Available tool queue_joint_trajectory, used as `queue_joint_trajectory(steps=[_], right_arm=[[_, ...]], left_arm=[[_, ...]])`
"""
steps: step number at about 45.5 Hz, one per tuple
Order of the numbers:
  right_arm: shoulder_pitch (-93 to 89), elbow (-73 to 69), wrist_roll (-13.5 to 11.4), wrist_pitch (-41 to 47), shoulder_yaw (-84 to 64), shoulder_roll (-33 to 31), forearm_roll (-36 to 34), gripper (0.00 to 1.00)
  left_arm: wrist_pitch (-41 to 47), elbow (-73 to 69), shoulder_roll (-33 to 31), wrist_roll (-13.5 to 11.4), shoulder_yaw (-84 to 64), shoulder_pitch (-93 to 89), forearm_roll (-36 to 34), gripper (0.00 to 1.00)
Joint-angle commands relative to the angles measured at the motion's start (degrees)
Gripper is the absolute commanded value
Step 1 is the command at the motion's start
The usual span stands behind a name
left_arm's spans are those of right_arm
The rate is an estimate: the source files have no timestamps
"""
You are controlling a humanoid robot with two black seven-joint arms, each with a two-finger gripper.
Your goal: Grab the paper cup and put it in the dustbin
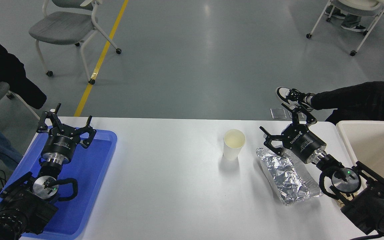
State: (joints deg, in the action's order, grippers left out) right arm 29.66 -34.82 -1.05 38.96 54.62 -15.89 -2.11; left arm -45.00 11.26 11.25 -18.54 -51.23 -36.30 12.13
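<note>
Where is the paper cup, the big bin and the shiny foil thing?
paper cup (234, 144): head view, on its outer wall.
dustbin (345, 128): head view, on its near rim.
foil tray (287, 176): head view, on its crumpled top.

Paper cup (234, 144) upright mid-table, foil tray (287, 178) right, dustbin (373, 146) beyond.

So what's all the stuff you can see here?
paper cup: one, white, upright in the table's middle
foil tray: one, crumpled silver, right of the cup
blue tray: one, blue, table's left end
dustbin: one, cream, table's right edge
table: one, white
chairs: two, grey and white, on the floor beyond
yellow line: one, on the floor
people: three, dark clothes, left and right edges
left gripper: black, fingers open, over the blue tray
right gripper: black, fingers open, above the foil tray
</note>
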Motion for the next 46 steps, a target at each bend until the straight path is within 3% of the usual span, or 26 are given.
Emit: queue_joint_trajectory(steps=[1, 40, 46], right_arm=[[0.05, 0.11, 0.0, -0.02, 0.05, -0.02, 0.0, 1.0], [2.24, -0.86, -0.53, -0.02, -0.39, -0.37, 1.14, 1.0], [2.16, -6.47, -0.62, -0.55, -1.88, -5.72, 1.58, 1.0]], left_arm=[[0.0, 0.08, 0.0, -0.09, -0.01, 0.0, 0.0, 1.0], [0.0, 0.08, 0.0, 0.0, 0.08, 0.0, 0.0, 1.0], [0.0, 0.08, 0.0, -0.09, -0.01, 0.0, 0.0, 1.0]])
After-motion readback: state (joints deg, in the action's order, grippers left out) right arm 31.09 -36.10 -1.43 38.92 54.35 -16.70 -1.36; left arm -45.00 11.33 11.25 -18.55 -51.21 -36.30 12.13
